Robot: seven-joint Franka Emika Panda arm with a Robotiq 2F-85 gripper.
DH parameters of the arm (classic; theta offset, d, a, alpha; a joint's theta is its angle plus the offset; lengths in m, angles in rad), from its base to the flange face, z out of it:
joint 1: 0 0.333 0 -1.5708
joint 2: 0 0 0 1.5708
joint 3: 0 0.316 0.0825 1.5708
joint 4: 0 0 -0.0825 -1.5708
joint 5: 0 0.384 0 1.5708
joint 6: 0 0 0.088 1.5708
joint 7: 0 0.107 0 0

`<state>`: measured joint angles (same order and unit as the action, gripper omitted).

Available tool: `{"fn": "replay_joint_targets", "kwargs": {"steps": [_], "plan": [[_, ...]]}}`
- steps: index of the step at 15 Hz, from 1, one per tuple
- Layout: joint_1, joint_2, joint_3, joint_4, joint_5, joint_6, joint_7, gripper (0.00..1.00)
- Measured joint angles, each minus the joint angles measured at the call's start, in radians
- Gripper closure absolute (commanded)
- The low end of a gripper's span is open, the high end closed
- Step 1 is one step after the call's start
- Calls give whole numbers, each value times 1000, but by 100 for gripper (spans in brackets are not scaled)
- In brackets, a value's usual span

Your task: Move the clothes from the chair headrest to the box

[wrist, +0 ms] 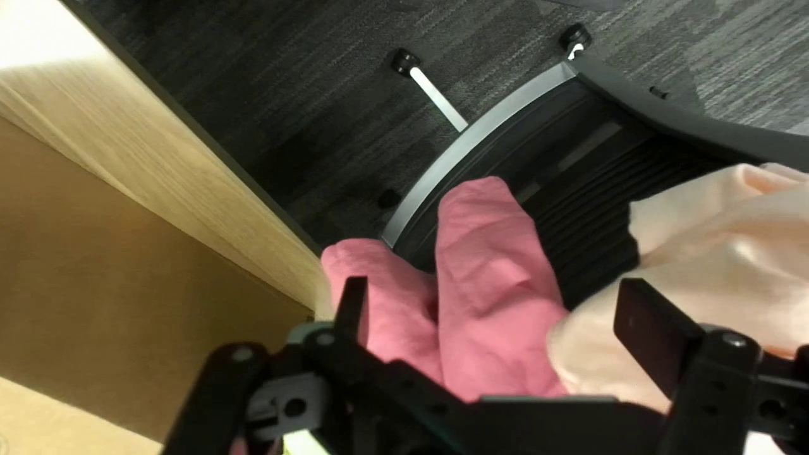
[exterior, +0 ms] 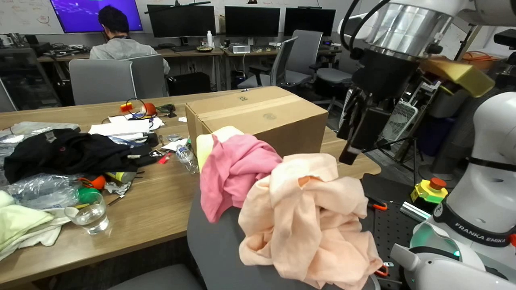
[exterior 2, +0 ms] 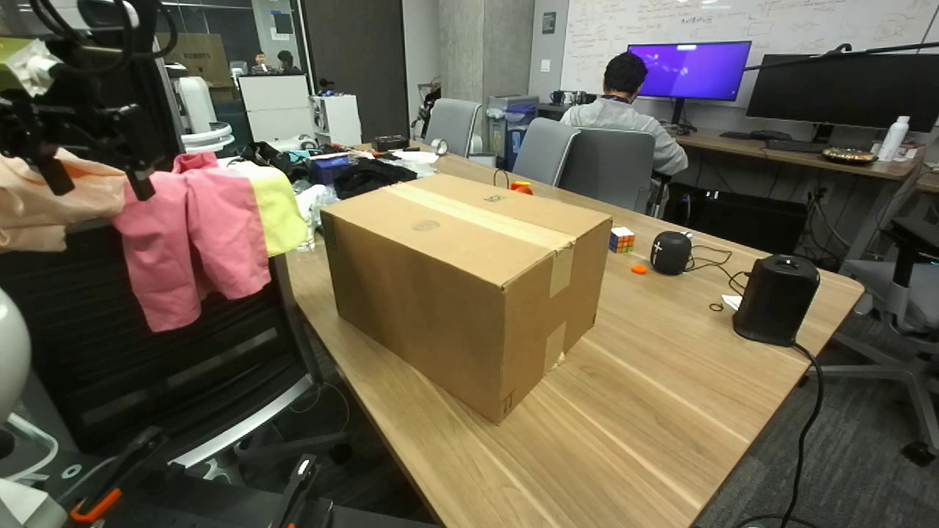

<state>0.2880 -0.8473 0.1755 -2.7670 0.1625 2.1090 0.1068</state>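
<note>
In an exterior view, peach cloth (exterior: 310, 225), pink cloth (exterior: 238, 173) and yellow cloth (exterior: 204, 146) drape over near chair back (exterior: 215, 241), cardboard box (exterior: 258, 110) just beyond on table (exterior: 161, 205). In an exterior view, gripper (exterior 2: 103, 186) hangs at left near the cloths, box to right. In wrist view, jaws stand wide apart, pink cloth left of peach cloth.
</note>
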Motion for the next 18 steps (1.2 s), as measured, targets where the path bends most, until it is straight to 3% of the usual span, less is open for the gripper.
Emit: {"fn": "replay_joint_targets", "kwargs": {"steps": [7, 18], "plan": [[101, -37, 38, 11, 90, 32, -1, 0], [104, 47, 150, 4, 82, 216, 0, 0]]}}
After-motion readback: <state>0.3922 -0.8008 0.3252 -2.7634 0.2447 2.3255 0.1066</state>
